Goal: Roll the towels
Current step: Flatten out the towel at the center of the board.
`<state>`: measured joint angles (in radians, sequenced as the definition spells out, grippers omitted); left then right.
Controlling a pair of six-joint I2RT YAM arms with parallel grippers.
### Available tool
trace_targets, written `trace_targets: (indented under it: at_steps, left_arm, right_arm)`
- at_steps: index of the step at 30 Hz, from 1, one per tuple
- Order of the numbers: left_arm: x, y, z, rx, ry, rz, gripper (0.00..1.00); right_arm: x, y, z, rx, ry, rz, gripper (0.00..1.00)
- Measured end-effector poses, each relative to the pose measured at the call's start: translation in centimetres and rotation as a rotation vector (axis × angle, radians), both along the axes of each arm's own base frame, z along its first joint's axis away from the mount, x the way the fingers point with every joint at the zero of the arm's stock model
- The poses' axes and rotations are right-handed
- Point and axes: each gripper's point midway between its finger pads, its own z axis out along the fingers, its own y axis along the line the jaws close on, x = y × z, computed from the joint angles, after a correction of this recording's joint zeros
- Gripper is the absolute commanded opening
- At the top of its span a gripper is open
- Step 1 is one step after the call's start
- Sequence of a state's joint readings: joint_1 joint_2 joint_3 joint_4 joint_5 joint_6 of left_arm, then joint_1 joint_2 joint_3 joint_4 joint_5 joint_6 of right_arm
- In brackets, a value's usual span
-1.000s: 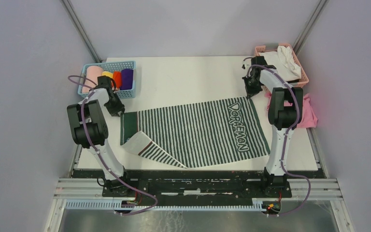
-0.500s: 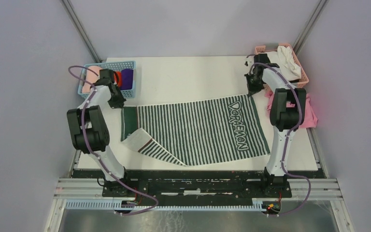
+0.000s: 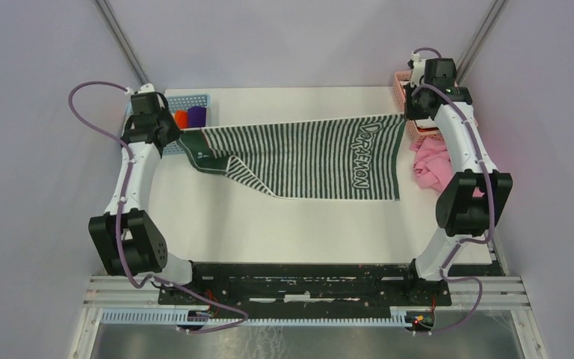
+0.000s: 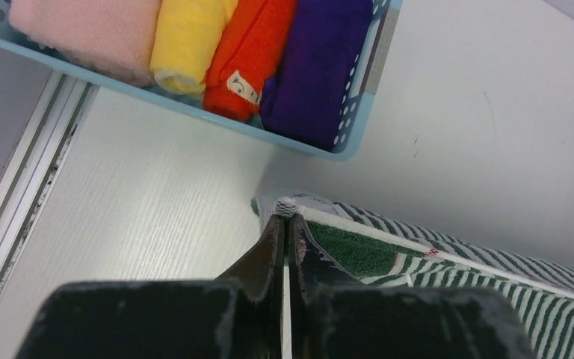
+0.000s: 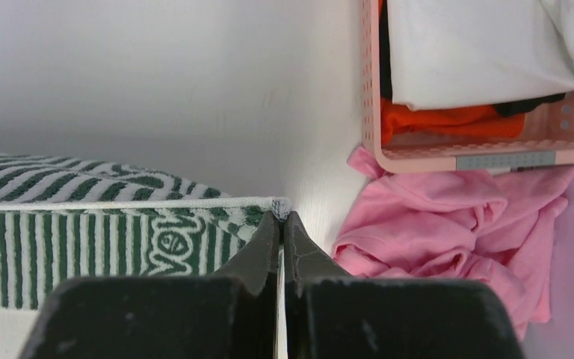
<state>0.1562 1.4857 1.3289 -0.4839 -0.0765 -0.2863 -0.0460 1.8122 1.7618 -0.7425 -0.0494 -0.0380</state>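
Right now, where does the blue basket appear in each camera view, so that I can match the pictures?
Top external: blue basket at the far left corner of the table.
Left wrist: across the top, purple cloth at its right end.
Right wrist: not in it; only a pink basket shows.
Shared landmark: the striped towel, in all three views.

You've got the striped towel [image 3: 306, 153] stretched across far worktop [image 3: 269, 217], L corner folded; purple cloth [image 4: 318, 60] rolled in blue basket [image 4: 360, 105].
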Motion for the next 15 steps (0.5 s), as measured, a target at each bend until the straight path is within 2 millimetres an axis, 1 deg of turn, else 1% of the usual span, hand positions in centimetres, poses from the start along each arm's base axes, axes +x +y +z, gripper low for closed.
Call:
trace_targets:
  at_steps: [2,3,5,7,8,9,10,13,14,15]
  left_arm:
    - [-0.7,-0.1,-0.1,0.0,0.004,0.002,0.03]
    - [-1.2,-0.1,0.3,0.003,-0.002,0.005,0.03]
    - [-2.2,0.1,2.4,0.018,-0.049,0.017,0.03]
    - [-3.5,0.2,5.4,0.04,-0.117,0.034,0.03]
    - [-4.4,0.3,7.2,0.054,-0.157,0.048,0.03]
    - [-5.6,0.5,9.7,0.072,-0.218,0.065,0.03]
    - [-6.5,0.6,11.6,0.085,-0.265,0.078,0.03]
    - [-10.1,1.0,17.9,0.128,-0.434,0.133,0.03]
    - [-11.5,1.1,19.7,0.139,-0.486,0.15,0.03]
    - [-12.6,1.1,20.9,0.146,-0.522,0.163,0.03]
  right_arm:
    - [-0.9,0.0,0.0,-0.001,0.01,-0.003,0.0]
    - [-1.5,0.0,0.2,0.001,0.013,-0.007,0.0]
    - [-2.3,0.1,1.2,0.004,0.001,-0.012,0.0]
    - [-3.4,0.1,3.3,0.006,-0.04,-0.016,0.0]
    - [-4.0,0.2,4.7,0.008,-0.073,-0.019,0.0]
    - [-4.9,0.2,6.6,0.011,-0.117,-0.022,0.0]
    - [-5.7,0.3,8.0,0.014,-0.149,-0.025,0.0]
    - [-8.9,0.6,13.3,0.018,-0.288,-0.028,0.0]
    - [-10.0,0.6,14.7,0.02,-0.328,-0.03,0.0]
    - [-11.0,0.7,16.0,0.022,-0.363,-0.03,0.0]
